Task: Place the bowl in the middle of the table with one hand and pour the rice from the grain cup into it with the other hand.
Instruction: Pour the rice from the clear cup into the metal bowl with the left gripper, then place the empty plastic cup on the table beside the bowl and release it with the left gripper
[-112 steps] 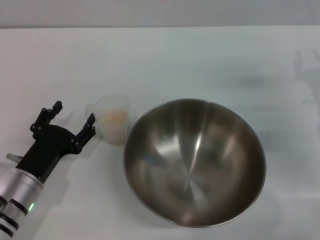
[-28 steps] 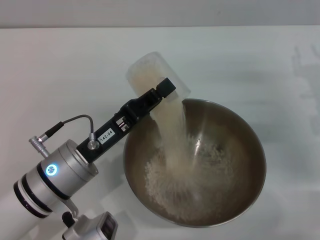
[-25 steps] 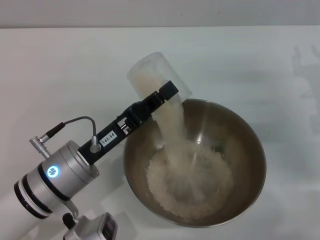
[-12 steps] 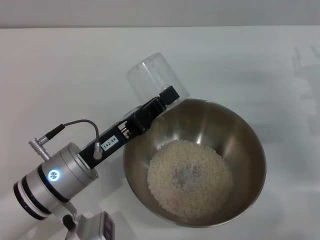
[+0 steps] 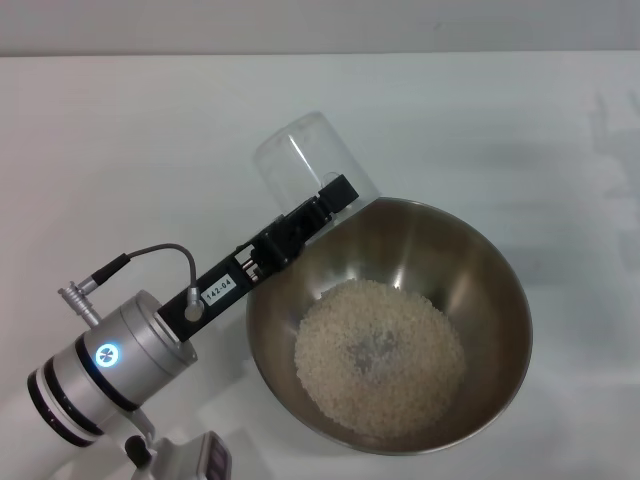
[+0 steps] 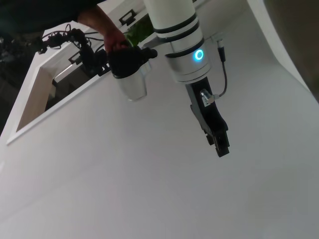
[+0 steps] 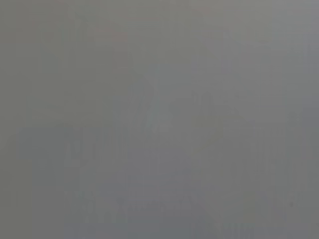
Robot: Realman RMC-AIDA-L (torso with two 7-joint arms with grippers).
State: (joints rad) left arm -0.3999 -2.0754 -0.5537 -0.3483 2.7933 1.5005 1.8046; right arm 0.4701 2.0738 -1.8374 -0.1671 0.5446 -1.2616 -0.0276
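The table (image 5: 120, 130) is lying white under everything. The bowl (image 5: 490, 290) is sitting on it near the middle, toward the near edge, wide and steel. The left arm (image 5: 110, 355) is reaching in from the near left, its gripper (image 5: 318, 205) pinching the cup (image 5: 305, 155). The rice (image 5: 380, 355) is resting as a pale mound in the bowl's bottom. The cup is hanging tipped over the bowl's far-left rim, mouth down toward the bowl, looking clear inside. The right gripper is showing in the left wrist view.
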